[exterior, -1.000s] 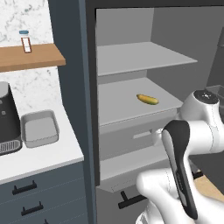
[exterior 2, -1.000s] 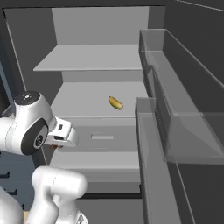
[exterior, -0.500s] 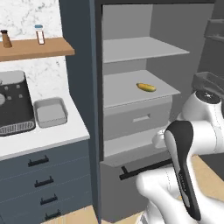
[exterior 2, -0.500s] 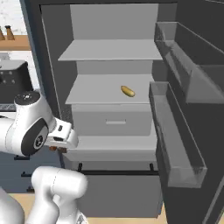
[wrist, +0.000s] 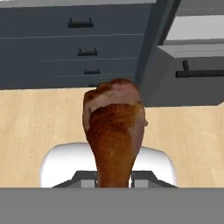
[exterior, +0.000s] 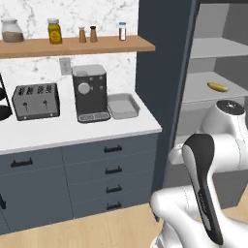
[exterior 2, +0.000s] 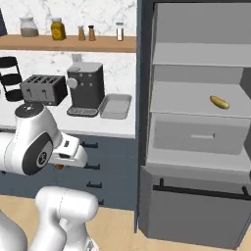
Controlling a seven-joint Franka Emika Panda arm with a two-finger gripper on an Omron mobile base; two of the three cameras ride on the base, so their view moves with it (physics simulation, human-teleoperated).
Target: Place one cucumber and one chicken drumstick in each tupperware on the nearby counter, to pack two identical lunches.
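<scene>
Gripper (wrist: 114, 177) is clenched on the chicken drumstick (wrist: 114, 131), seen in the hand view with the meat rising from between the finger tips. The grasp sits at the narrow bone end; the thick end stands free beyond it.

Orientation: the drumstick's long axis runs along the gripper's own line, thick end pointing away from the hand toward the floor (wrist: 39, 127) and the lower drawers (wrist: 74, 43). It appears straight in the grasp, not cocked to either side.

Location of task items: one tupperware (exterior: 123, 105) lies on the bench (exterior: 72, 131), just beside the coffee machine (exterior: 90, 93) on its right (its inside looks bare, though the far corner is hard to judge). In the right base view the same tupperware (exterior 2: 115, 106) is near the bench's right end. A yellowish object (exterior 2: 219, 102), whose identity cannot be told at this size, lies on a shelf (exterior 2: 191, 100) of the open cabinet.

Risks, as judged:
- The heavy end overhangs the grasp; a quick swing could pivot or shed the drumstick.
- The hand hangs above bench height; lowering it close to the bench edge could strike the drawer fronts.
- The shallow rim may let the drumstick roll out if released tilted.
</scene>
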